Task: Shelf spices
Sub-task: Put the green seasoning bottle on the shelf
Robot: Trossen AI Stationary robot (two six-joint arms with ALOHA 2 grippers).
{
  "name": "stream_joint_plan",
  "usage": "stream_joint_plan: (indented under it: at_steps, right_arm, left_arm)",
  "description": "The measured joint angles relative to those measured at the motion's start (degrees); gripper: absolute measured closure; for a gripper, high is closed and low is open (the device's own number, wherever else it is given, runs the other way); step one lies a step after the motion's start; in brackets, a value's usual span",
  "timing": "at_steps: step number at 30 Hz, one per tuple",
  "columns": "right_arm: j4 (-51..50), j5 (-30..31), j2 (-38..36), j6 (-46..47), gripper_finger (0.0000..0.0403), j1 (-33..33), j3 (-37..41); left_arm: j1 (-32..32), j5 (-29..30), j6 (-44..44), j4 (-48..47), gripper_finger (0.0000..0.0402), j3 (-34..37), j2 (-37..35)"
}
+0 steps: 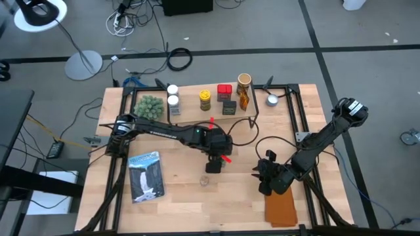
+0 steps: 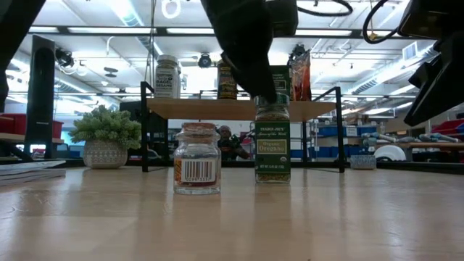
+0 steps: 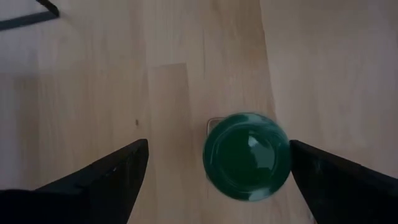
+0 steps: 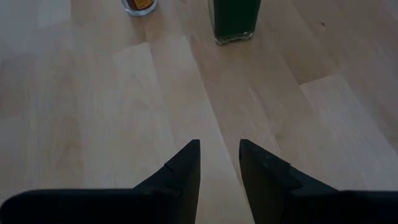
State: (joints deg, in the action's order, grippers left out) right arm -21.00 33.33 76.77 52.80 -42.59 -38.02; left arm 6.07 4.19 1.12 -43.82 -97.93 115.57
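- Left gripper hangs directly above the green-lidded oregano jar, jaws wide apart.
- Right gripper, near that jar, jaws nearly together.
- Wooden tabletop; shelving beyond.

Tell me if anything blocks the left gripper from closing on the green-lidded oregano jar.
Nothing visible does. The left gripper hangs open directly over the green-lidded oregano jar, one finger on each side with bare table between. The clear jar stands apart from it, outside the fingers.
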Motion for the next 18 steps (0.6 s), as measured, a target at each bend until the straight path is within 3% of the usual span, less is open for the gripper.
stream_joint_plan:
  at_steps: [9,18]
  right_arm:
    - [0.2,0.0,0.0,-0.5,0.0291,0.0,0.0]
    - [0.3,0.0,0.0,-0.5,0.0291,0.0,0.0]
  left_arm:
    - [0.0,-0.1,-1.5,0.5,0.0015,0.0,0.4]
    - [0.0,-3.7,-1.5,1.8,0.0015,0.1,2.9]
